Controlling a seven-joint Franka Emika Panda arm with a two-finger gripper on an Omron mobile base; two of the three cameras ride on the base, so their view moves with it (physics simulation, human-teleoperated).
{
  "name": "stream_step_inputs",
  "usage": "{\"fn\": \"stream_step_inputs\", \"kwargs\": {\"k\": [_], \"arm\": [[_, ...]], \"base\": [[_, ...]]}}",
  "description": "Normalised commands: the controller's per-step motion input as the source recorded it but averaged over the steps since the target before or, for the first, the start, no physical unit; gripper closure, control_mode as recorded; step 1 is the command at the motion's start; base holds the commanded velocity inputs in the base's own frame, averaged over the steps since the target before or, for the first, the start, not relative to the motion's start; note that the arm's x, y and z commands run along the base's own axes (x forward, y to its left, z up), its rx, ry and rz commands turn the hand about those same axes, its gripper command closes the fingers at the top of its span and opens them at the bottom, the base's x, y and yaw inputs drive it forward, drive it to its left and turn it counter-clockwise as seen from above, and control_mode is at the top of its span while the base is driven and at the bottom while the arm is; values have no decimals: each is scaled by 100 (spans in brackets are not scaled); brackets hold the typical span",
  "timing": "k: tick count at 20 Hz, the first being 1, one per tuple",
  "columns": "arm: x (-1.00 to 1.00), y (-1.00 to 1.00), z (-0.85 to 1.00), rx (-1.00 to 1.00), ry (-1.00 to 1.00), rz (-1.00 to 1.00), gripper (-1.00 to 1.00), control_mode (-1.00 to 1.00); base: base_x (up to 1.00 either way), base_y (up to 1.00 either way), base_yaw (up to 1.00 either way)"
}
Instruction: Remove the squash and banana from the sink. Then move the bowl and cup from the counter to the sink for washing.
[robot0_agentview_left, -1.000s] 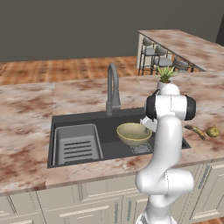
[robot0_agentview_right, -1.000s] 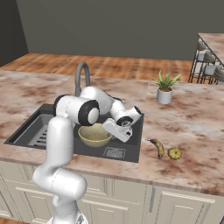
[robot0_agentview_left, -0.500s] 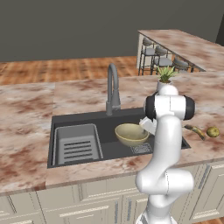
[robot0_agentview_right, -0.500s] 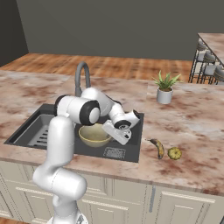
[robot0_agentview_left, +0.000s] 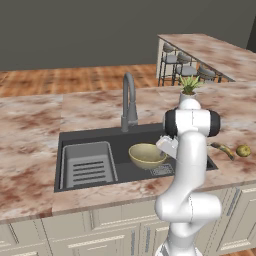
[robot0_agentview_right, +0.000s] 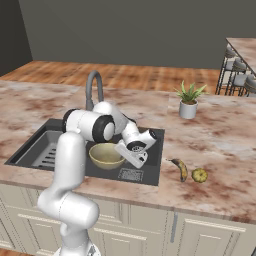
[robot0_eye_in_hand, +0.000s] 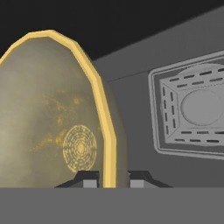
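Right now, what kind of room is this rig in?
A simulated home kitchen, most likely: a dark sink with a gooseneck faucet set in a marble-look counter over cream cabinets, and bar stools at a second counter.

The marble counter (robot0_agentview_right: 220, 145) carries a dark sink (robot0_agentview_left: 90, 136) set into it, with the faucet (robot0_agentview_left: 128, 100) standing at the back rim. To the right of the fingers (robot0_eye_in_hand: 89, 178), on the counter just past the sink's edge, lie the banana (robot0_agentview_right: 181, 169) and the squash (robot0_agentview_right: 199, 174), close together. Farther back on that side stands a white pot with a plant (robot0_agentview_right: 188, 102). Inside the sink the bowl (robot0_agentview_right: 106, 155) sits right at the fingers, beside a ribbed tray (robot0_agentview_left: 89, 164).
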Motion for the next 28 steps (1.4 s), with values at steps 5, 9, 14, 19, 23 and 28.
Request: {"fn": "stream_step_inputs", "kwargs": {"k": [5, 9, 14, 19, 23, 28], "arm": [[17, 0, -12, 0, 12, 0, 100, -100], [19, 0, -12, 0, 11, 0, 100, -100], [14, 5, -14, 0, 2, 0, 100, -100], [8, 11, -17, 0, 0, 0, 100, -100], [5, 13, -16, 0, 0, 0, 100, -100], [5, 16, -15, 0, -3, 0, 100, -100]], "base": [[0, 0, 0], [0, 0, 0], [0, 0, 0], [0, 0, 0], [0, 0, 0], [0, 0, 0]]}}
